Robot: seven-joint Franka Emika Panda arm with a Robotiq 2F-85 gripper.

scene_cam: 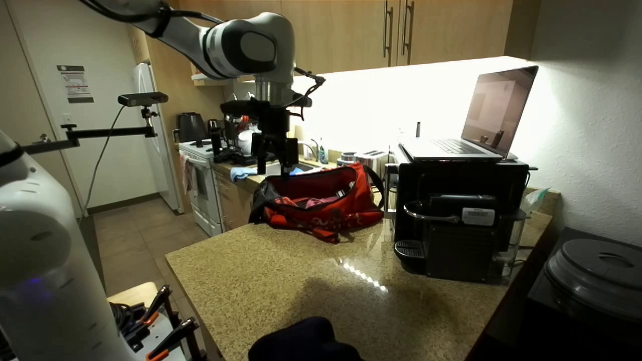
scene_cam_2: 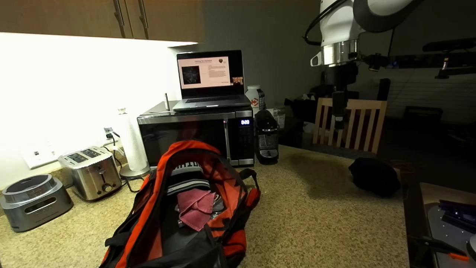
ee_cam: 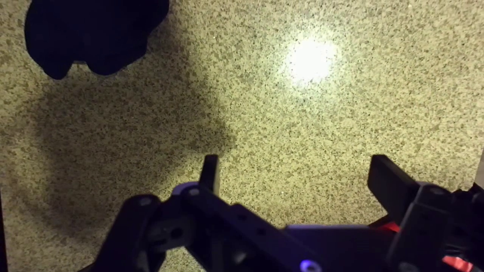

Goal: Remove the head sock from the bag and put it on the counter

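Observation:
The red and black bag (scene_cam: 351, 213) lies unzipped on the speckled counter (scene_cam: 241, 271). In an exterior view, its open mouth (scene_cam_2: 193, 146) shows a black and grey striped knit item (scene_cam_2: 187, 178) and a pink cloth (scene_cam_2: 195, 208). A dark, rumpled fabric item (scene_cam_2: 373, 176) lies on the counter near its edge; it also shows in the wrist view (ee_cam: 94, 34). I cannot tell which fabric piece is the head sock. My gripper (ee_cam: 293, 162) is open and empty, pointing down above the counter, apart from the bag and the dark item. It also shows in both exterior views (scene_cam: 274, 168) (scene_cam_2: 339, 124).
A microwave (scene_cam_2: 186, 137) with an open laptop (scene_cam_2: 212, 100) on top stands behind the bag. A coffee machine (scene_cam: 461, 245) stands beside it. A toaster (scene_cam_2: 91, 175), a paper towel roll (scene_cam_2: 133, 145) and a grey appliance (scene_cam_2: 35, 204) stand along the wall.

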